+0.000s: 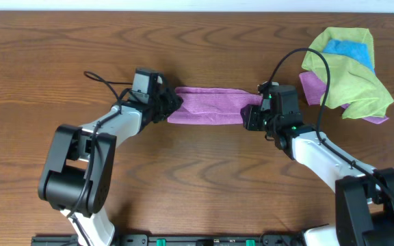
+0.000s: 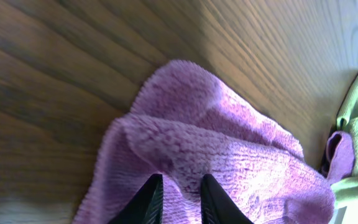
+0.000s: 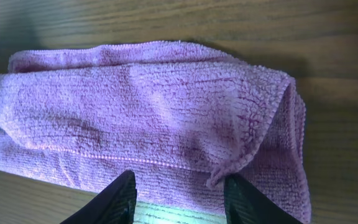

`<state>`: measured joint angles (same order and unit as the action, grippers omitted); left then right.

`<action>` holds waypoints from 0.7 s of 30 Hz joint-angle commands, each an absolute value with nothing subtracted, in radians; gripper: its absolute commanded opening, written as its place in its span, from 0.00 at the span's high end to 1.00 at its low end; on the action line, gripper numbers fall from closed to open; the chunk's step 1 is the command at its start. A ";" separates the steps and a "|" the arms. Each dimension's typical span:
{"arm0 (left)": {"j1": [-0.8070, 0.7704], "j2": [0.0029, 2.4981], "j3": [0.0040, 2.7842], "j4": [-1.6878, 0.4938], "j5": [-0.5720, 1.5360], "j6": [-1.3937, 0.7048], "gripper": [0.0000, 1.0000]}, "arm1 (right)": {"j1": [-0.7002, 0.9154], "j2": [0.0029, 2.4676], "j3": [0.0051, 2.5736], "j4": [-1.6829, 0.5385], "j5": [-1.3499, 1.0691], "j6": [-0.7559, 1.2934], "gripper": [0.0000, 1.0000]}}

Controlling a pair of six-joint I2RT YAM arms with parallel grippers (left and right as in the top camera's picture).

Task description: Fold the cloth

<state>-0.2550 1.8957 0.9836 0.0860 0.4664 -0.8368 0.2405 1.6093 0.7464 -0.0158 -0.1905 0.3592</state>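
Both ends of the purple cloth [image 1: 207, 106] are addressed, apparently for an end-to-end fold. The left gripper [image 2: 182, 182] is pinched narrowly on bunched fabric; the right gripper [image 3: 179, 179] is held part open.

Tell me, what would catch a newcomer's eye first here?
The purple cloth stands out first, lying as a long strip across the middle of the wooden table. The left gripper is at one end of it and the right gripper is at the other. Next comes the bright heap of green, blue and purple cloths at the table's far right corner.
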 commanded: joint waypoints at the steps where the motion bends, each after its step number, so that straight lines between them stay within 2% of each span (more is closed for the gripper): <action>1: -0.226 1.903 1.003 0.086 0.501 -0.823 0.78 | 0.250 1.593 0.759 -0.020 -0.200 0.370 0.55; 10: -0.207 1.903 1.003 0.054 0.508 -0.811 0.78 | 0.250 1.593 0.759 -0.019 -0.200 0.370 0.56; 21: -0.258 1.909 1.003 0.049 0.426 -0.812 0.72 | 0.250 1.593 0.759 -0.018 -0.200 0.370 0.56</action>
<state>-0.2447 1.8957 0.9836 0.0521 0.4648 -0.8333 0.2405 1.6093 0.7464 -0.0185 -0.1909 0.3592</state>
